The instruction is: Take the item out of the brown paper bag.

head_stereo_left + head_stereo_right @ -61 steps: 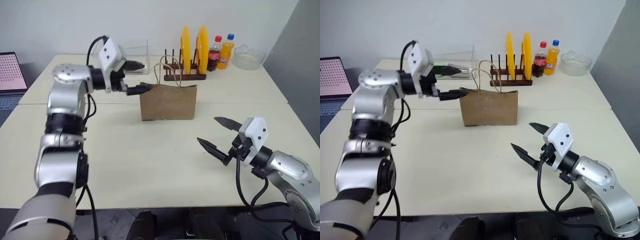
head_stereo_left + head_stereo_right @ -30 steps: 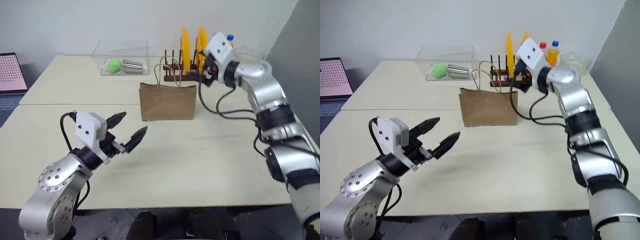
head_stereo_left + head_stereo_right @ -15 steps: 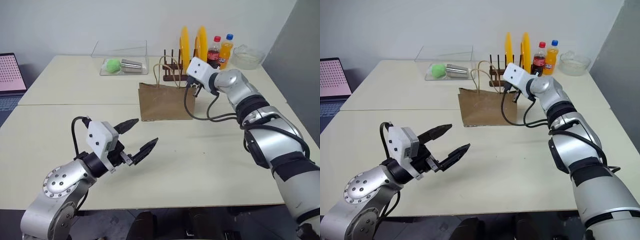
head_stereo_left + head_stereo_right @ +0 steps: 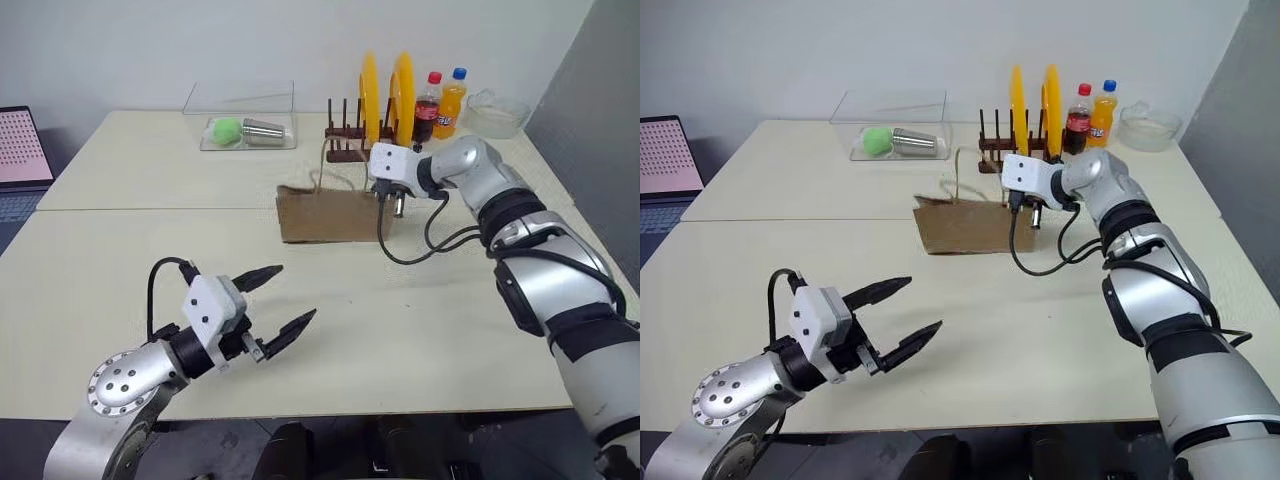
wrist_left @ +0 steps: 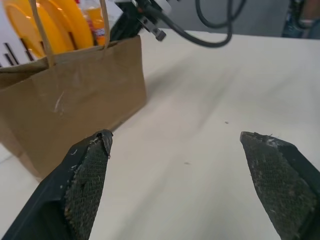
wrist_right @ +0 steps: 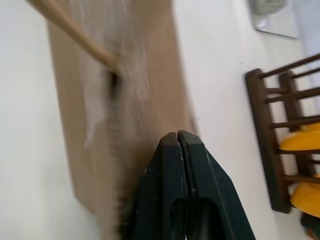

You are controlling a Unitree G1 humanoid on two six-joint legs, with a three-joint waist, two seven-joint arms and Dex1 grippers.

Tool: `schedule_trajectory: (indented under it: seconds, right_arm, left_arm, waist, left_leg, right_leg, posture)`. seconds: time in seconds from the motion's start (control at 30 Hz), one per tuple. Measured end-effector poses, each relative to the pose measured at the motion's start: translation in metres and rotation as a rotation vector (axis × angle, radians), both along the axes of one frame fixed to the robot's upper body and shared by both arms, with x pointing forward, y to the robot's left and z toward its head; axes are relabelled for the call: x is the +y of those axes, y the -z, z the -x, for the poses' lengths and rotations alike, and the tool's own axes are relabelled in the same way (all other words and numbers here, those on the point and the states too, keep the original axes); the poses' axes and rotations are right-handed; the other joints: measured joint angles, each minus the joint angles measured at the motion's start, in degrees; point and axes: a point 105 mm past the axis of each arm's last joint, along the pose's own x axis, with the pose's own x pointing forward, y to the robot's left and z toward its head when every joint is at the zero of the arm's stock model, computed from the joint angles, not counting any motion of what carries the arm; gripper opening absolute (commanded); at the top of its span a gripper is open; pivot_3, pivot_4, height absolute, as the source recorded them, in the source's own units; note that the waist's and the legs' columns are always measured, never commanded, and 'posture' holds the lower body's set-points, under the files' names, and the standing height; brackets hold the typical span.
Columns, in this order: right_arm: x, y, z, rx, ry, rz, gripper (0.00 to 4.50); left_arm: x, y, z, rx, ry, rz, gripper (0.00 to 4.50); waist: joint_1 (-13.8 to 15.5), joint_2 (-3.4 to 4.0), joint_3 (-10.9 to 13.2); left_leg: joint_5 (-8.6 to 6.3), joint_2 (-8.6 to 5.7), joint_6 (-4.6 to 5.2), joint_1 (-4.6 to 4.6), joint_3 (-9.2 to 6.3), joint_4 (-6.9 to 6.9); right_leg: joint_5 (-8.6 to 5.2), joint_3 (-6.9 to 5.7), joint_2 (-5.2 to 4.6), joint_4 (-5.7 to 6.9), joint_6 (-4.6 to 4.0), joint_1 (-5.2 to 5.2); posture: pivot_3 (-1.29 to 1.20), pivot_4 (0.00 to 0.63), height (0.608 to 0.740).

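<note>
Two claws in play: right claw (image 4: 1032,212) pinched shut at upper right corner of brown paper bag (image 4: 325,215) on table (image 4: 440,300), top edge held. Left claw (image 4: 902,320) wide, empty, well short. Item unseen, presumably inside bag. Step: tipping bag over. Next: lay it on its side.

We seem to be in a lab or test room set up with kitchen props: plain pale tables (image 4: 420,300) pushed together against a bare white wall (image 4: 150,40), a laptop (image 4: 20,150) at one edge, a wooden rack (image 4: 350,150) with yellow plates (image 4: 372,95), soda bottles (image 4: 430,105) and a clear plastic bin (image 4: 240,105).
</note>
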Motion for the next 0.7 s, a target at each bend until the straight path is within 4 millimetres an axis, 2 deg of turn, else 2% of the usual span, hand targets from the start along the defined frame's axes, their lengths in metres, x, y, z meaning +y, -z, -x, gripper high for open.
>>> schedule_trajectory:
  seconds: [0.1, 0.43, 0.6, 0.7]
  right_arm:
    - [-0.004, 0.005, 0.009, 0.05, -0.068, 0.028, 0.02]
    - [0.003, 0.023, 0.028, 0.121, -0.2, 0.032, 0.02]
    - [0.007, 0.023, 0.032, 0.111, -0.226, 0.014, 0.02]
    - [0.01, 0.018, 0.035, 0.093, -0.244, -0.021, 0.02]
  left_arm:
    - [0.003, 0.006, 0.003, 0.02, 0.026, -0.036, 4.33]
    - [0.006, 0.015, 0.009, 0.056, 0.12, -0.127, 4.33]
    - [0.009, 0.017, 0.016, 0.099, 0.196, -0.188, 4.33]
    - [0.019, 0.019, 0.018, 0.137, 0.231, -0.252, 4.33]
  waist:
    - [0.0, 0.02, 0.0]
    - [0.0, 0.05, 0.0]
    - [0.0, 0.07, 0.0]
    - [0.0, 0.12, 0.1]
  left_leg:
    - [0.0, 0.01, 0.0, 0.01, 0.0, -0.01]
    - [0.0, 0.03, 0.0, 0.03, 0.0, -0.01]
    - [0.0, 0.04, 0.0, 0.03, -0.01, -0.01]
    - [0.0, 0.04, 0.0, 0.03, -0.02, -0.02]
  right_leg:
    - [0.0, 0.0, 0.0, 0.0, 0.0, 0.0]
    - [-0.01, -0.01, 0.0, 0.01, -0.01, 0.0]
    - [-0.02, -0.02, 0.0, 0.01, -0.03, -0.01]
    - [-0.04, -0.04, 0.01, 0.01, -0.05, -0.01]
  posture:
    - [0.0, 0.15, 0.74]
    - [0.0, 0.15, 0.74]
    - [0.0, 0.15, 0.74]
    - [0.0, 0.15, 0.74]
